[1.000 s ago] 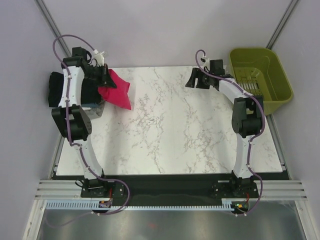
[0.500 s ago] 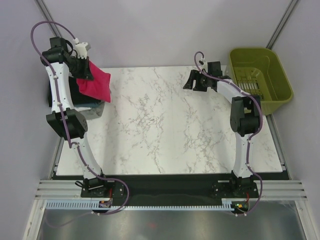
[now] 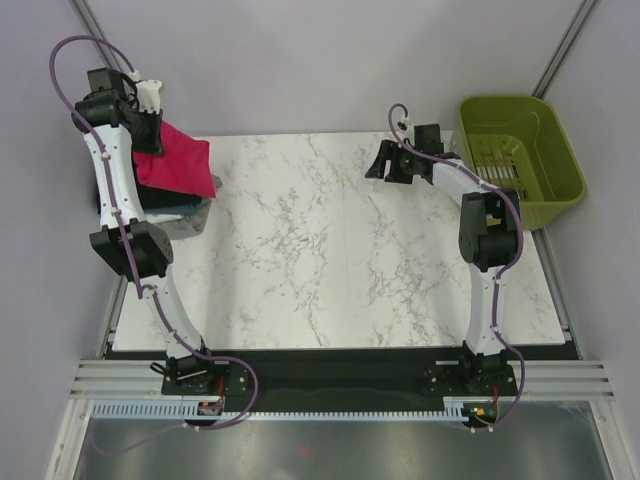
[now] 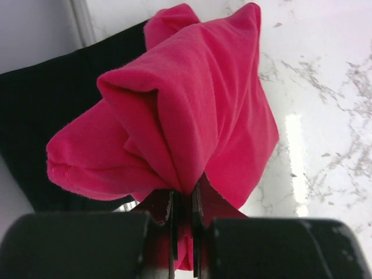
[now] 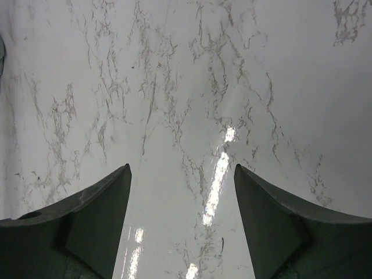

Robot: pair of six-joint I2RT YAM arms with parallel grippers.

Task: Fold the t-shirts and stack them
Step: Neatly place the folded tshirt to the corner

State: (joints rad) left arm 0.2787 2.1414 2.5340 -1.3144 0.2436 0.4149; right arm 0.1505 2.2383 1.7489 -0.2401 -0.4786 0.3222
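Pinching a bunched fold of the crimson-pink t-shirt [image 4: 192, 116], L gripper [image 4: 183, 200] is nearly closed; shirt hangs over black folded t-shirt [image 4: 35, 116] at far-left corner of marble table [image 3: 330, 240]. R gripper [image 5: 181, 197] gapes wide, empty, above tabletop near olive basket [image 3: 520, 150].

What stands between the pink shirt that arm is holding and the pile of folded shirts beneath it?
Nothing visible. The left gripper is shut on the crimson-pink t-shirt, which hangs bunched right over the black folded t-shirt at the far left corner of the table. No other object shows between them.
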